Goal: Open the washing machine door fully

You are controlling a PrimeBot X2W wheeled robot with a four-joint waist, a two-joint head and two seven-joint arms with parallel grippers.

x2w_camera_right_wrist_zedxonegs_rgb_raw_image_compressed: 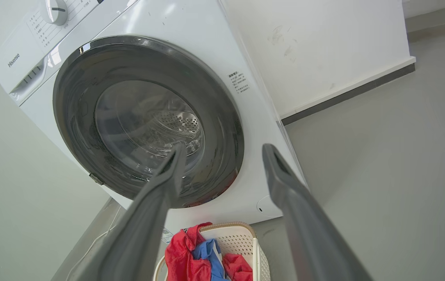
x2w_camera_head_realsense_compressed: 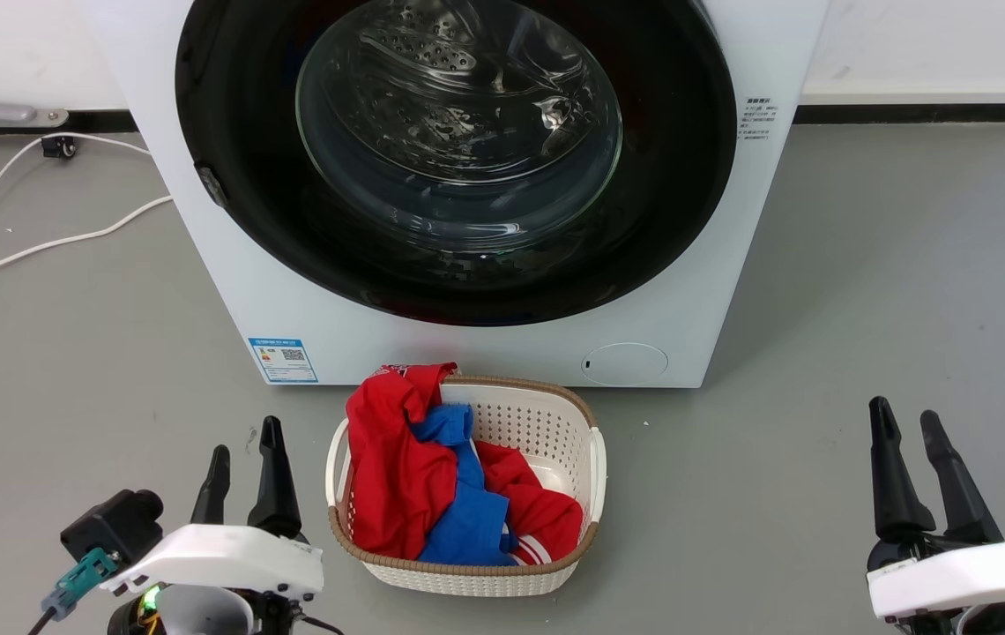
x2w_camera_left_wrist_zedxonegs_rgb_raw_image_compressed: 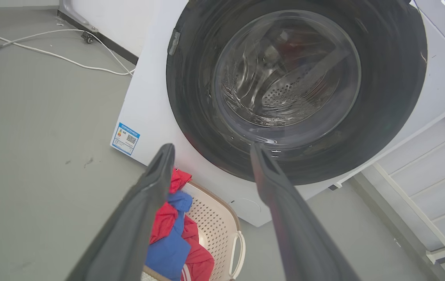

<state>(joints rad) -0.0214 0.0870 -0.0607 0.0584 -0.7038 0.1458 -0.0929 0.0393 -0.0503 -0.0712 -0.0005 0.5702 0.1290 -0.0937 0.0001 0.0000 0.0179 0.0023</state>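
The white washing machine (x2w_camera_head_realsense_compressed: 203, 256) stands on the floor ahead of me. Its round glossy black washing machine door (x2w_camera_head_realsense_compressed: 670, 203) lies flush against the front, shut, with the steel drum visible through the clear glass bowl. A small latch tab sits on the door's left rim. My left gripper (x2w_camera_head_realsense_compressed: 244, 437) hovers open at the lower left, well short of the machine. My right gripper (x2w_camera_head_realsense_compressed: 905, 421) is open at the lower right, equally far back. The door (x2w_camera_left_wrist_zedxonegs_rgb_raw_image_compressed: 191, 101) also fills the left wrist view beyond the left gripper (x2w_camera_left_wrist_zedxonegs_rgb_raw_image_compressed: 211, 151), and the door (x2w_camera_right_wrist_zedxonegs_rgb_raw_image_compressed: 74, 101) lies beyond the right gripper (x2w_camera_right_wrist_zedxonegs_rgb_raw_image_compressed: 223, 150).
A cream laundry basket (x2w_camera_head_realsense_compressed: 595, 459) with red and blue clothes sits on the floor right before the machine, between my arms. White cables (x2w_camera_head_realsense_compressed: 44, 242) trail on the floor at the left. A white rack (x2w_camera_left_wrist_zedxonegs_rgb_raw_image_compressed: 421, 156) stands to the machine's right.
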